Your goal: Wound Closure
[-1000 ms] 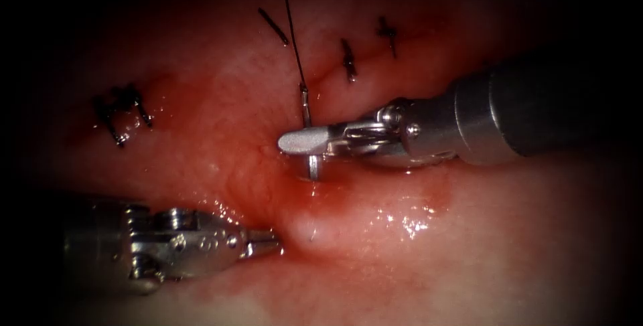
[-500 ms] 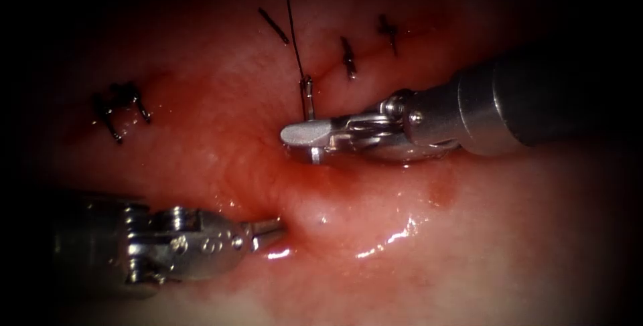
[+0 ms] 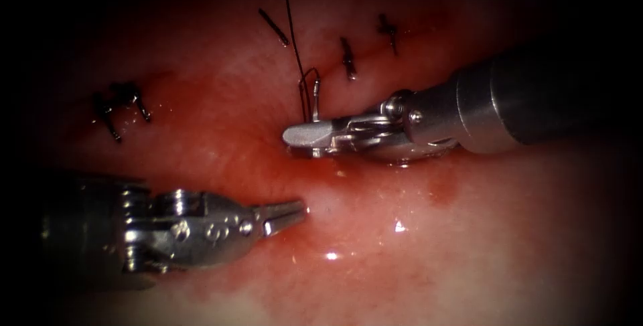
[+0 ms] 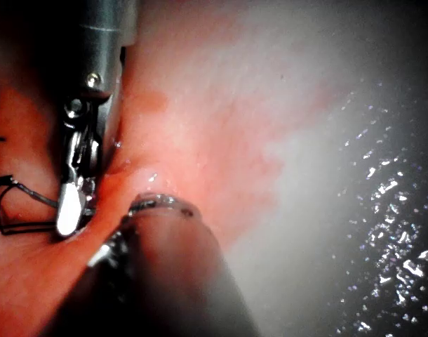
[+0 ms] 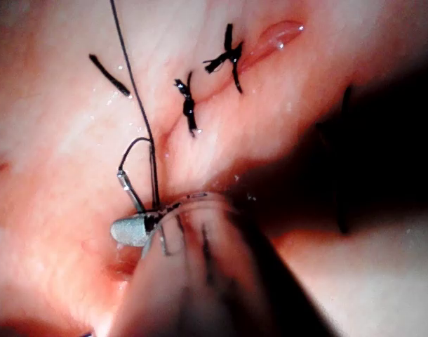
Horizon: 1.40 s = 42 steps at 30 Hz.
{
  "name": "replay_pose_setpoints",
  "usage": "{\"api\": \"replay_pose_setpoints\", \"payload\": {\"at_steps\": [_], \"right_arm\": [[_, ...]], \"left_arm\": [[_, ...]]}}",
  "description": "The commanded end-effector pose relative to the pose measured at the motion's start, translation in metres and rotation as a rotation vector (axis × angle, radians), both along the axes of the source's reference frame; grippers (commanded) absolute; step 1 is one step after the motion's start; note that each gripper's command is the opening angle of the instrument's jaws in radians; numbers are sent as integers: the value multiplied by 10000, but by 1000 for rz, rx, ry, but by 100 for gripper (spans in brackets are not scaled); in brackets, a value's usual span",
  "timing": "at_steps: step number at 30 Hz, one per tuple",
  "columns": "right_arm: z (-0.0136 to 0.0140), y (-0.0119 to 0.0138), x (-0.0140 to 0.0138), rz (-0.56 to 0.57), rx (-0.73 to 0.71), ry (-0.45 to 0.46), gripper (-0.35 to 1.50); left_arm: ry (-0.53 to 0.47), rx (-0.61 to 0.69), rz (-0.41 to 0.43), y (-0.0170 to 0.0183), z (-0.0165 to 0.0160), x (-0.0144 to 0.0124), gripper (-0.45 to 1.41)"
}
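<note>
My right tool (image 3: 308,133) comes in from the right with its jaws shut on the curved needle (image 3: 315,98) near its tail end. The needle's tail stands above the jaws, and below them the needle goes down into the tissue (image 3: 509,246) at the cut. Black thread (image 3: 289,18) loops off the tail and runs up out of view. My left tool (image 3: 288,212) lies lower left, jaws slightly open and holding nothing, its tips just over the wet tissue. The right wrist view shows the needle (image 5: 130,189), the thread (image 5: 133,84) and the right tool (image 5: 133,230). In the left wrist view the right tool (image 4: 70,203) sits past my left tool's shaft (image 4: 165,267).
Tied black stitches (image 3: 347,58) (image 3: 387,31) close the cut beyond the right tool. Another knot (image 3: 120,108) sits far left, and a cut thread end (image 3: 273,26) lies near the running thread. Red fluid (image 3: 375,179) pools below the right tool.
The right tool has driven the needle deeper: less of it shows below the jaws and the thread now loops at the tail. The left tool moved right and up, to the tissue bump.
</note>
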<state>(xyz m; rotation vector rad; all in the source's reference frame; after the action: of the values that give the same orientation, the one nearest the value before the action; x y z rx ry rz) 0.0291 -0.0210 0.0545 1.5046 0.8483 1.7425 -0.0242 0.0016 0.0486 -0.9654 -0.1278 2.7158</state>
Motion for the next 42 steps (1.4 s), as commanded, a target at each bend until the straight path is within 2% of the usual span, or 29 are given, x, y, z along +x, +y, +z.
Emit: {"api": "replay_pose_setpoints", "payload": {"at_steps": [1,8,20,34,42], "right_arm": [[4,-7,6,-2,1,0,-35],[3,-7,6,-5,-3,-2,-35],[0,-9,7,-8,-1,-4,-35],[0,-8,7,-3,-5,-27,-35],[-6,-14,10,-1,-3,-28,-35]], "left_arm": [[-3,5,-4,-10,2,-6,-15],[-7,-3,-7,-9,2,-8,-15],[9,-12,15,-18,28,-10,-12],[17,-2,12,-19,25,-13,-12],[41,26,7,-25,58,-10,-10]]}}
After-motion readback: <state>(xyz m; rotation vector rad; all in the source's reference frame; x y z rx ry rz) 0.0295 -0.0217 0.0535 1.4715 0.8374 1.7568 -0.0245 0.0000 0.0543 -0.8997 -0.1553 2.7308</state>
